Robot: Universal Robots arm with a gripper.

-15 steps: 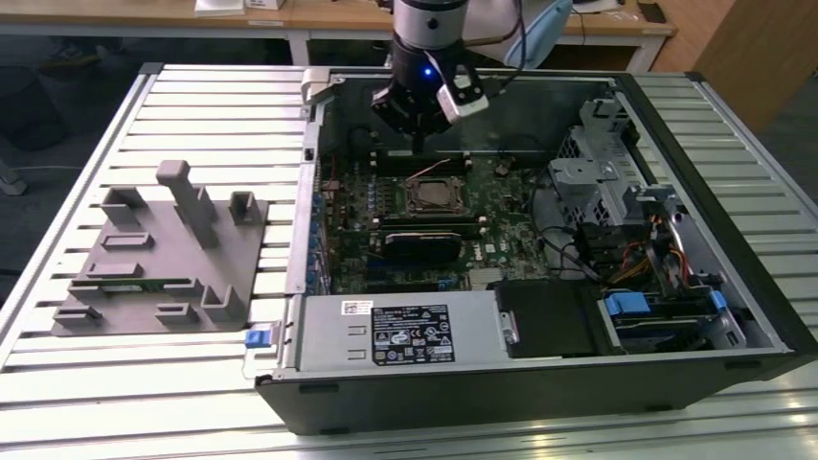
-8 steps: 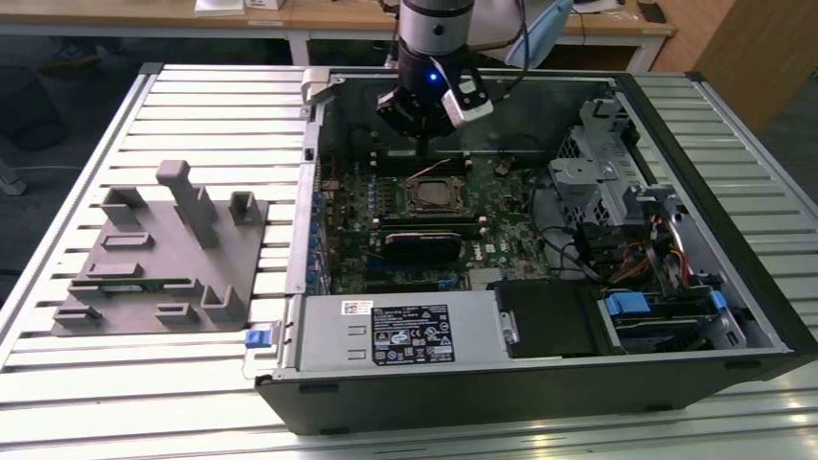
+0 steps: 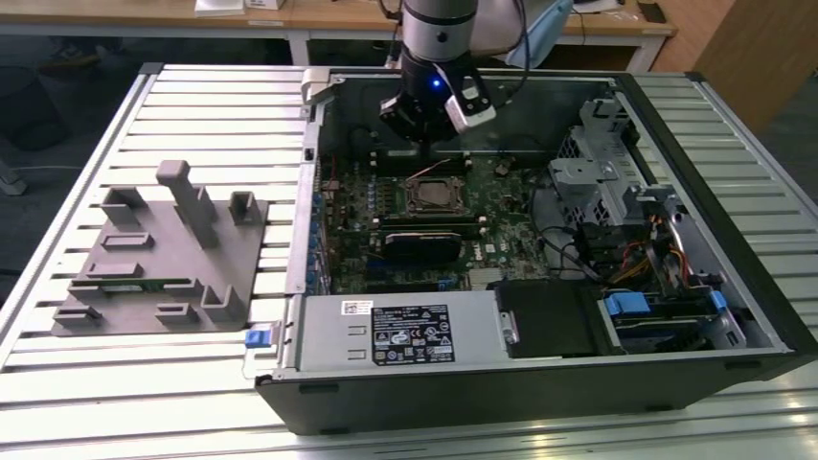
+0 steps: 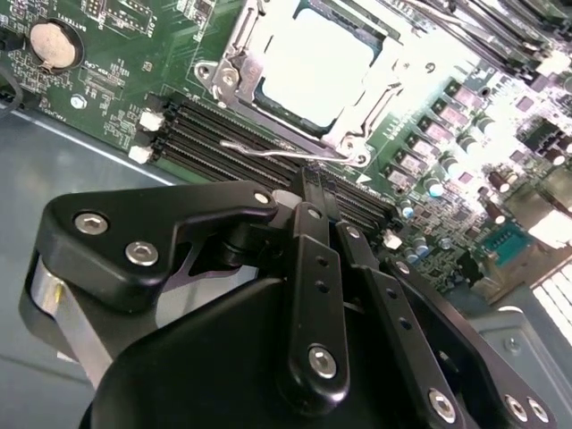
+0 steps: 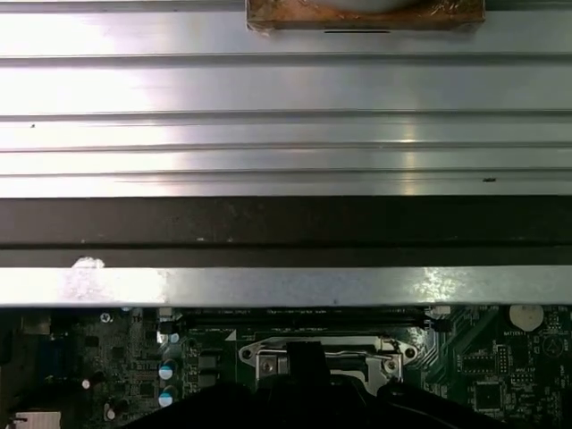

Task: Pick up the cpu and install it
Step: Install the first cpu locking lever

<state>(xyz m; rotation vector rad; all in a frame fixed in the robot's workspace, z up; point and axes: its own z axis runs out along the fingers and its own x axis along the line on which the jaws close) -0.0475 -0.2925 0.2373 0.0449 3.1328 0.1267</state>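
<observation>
On the exterior view's left we see a grey plastic holder (image 3: 160, 264) lying flat on the slatted metal tabletop (image 3: 77, 163), near that left edge and close beside the computer case. To its right stands an open computer case (image 3: 537, 383), taking up the middle and right of the tabletop, with a green motherboard (image 3: 383, 240) on its floor. A power supply (image 3: 397, 331) sits along the case's near wall, and a drive cage (image 3: 601, 177) with bundled cables fills its right side.

Above the far part of the case hangs the gripper (image 3: 428, 144) on the arm, over the board and just beyond the socket (image 3: 435, 196). In the second wrist view the gripper (image 4: 308, 192) shows black linkages whose tips meet in one narrow point, so we read the jaws as clenched, with nothing between them.

The cpu (image 4: 313, 71) lies in the socket in that view, its pale silvery top flat inside the metal frame (image 4: 228, 67), and a thin wire lever (image 4: 268, 149) lies along the frame's side between the socket and the black memory slots (image 4: 223, 134). A coin battery (image 4: 51, 45) sits on the board well away from the socket.
</observation>
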